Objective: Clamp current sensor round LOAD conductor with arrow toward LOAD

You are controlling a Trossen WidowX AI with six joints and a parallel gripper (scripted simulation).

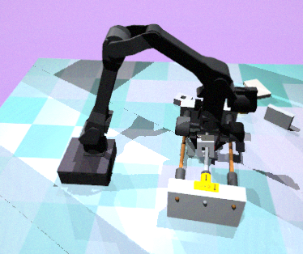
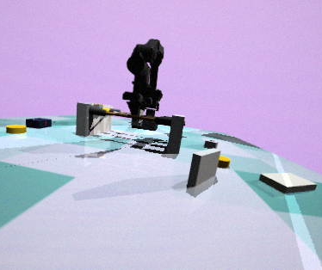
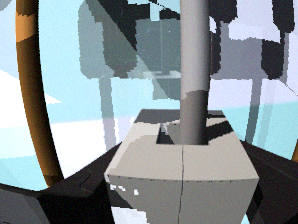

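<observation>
The grey split-core current sensor (image 1: 206,146) (image 3: 182,167) sits closed around the grey middle conductor (image 1: 206,162) (image 3: 194,65). This conductor runs to the yellow LOAD marker (image 1: 205,186) on the white end block (image 1: 185,208). My gripper (image 1: 206,142) (image 2: 145,121) (image 3: 178,147) reaches down over the rack, and its dark fingers press both sides of the sensor. The seam between the sensor's halves looks tight in the wrist view. I cannot see the arrow on the sensor. Orange conductors (image 1: 181,155) (image 1: 231,159) (image 3: 30,100) run on either side.
The arm's base (image 1: 87,162) stands to the left. A grey upright block (image 1: 279,117) (image 2: 202,168) and a white flat plate (image 1: 258,88) (image 2: 287,181) lie to the right. Yellow discs (image 2: 15,128) (image 2: 224,162) and a dark blue box (image 2: 39,122) lie farther off.
</observation>
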